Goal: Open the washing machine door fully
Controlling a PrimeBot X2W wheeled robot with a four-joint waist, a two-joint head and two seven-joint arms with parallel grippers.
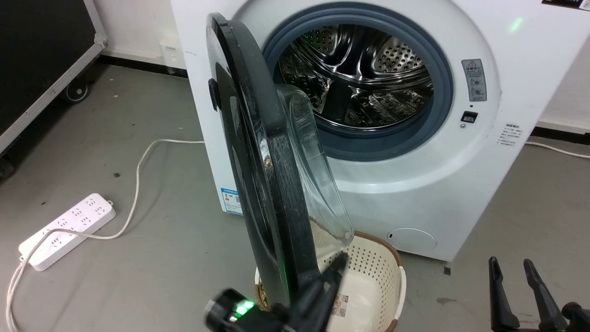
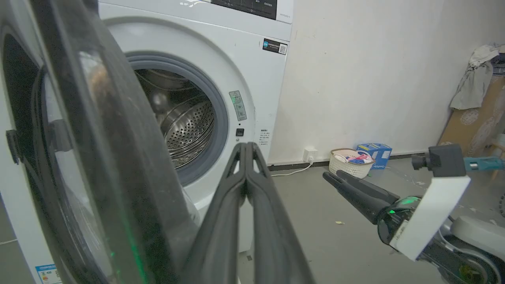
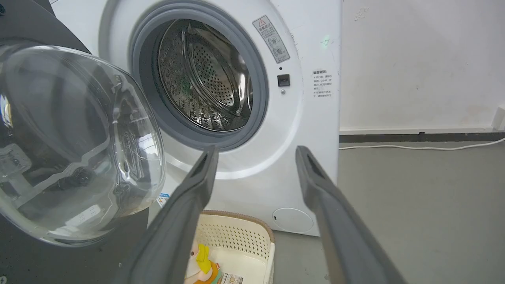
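Note:
The washing machine (image 1: 461, 184) is a white front-loader whose steel drum (image 1: 359, 74) lies open to view. Its door (image 1: 258, 161), a black disc with a clear glass bowl (image 1: 318, 184), stands swung out edge-on towards me, roughly square to the machine's front. My left gripper (image 1: 340, 260) is shut with nothing in it, low on the inner side of the door's rim (image 2: 118, 177) and close beside it; I cannot tell if it touches. My right gripper (image 1: 518, 272) is open and holds nothing at the lower right, well clear of the door, pointing at the machine's front (image 3: 311, 118).
A cream perforated basket (image 1: 373, 276) with small items sits on the floor under the door's lower edge. A white power strip (image 1: 64, 230) and its cable lie on the floor at left, with a black wheeled case (image 1: 37, 60) behind. Another basket (image 2: 349, 161) stands by the wall.

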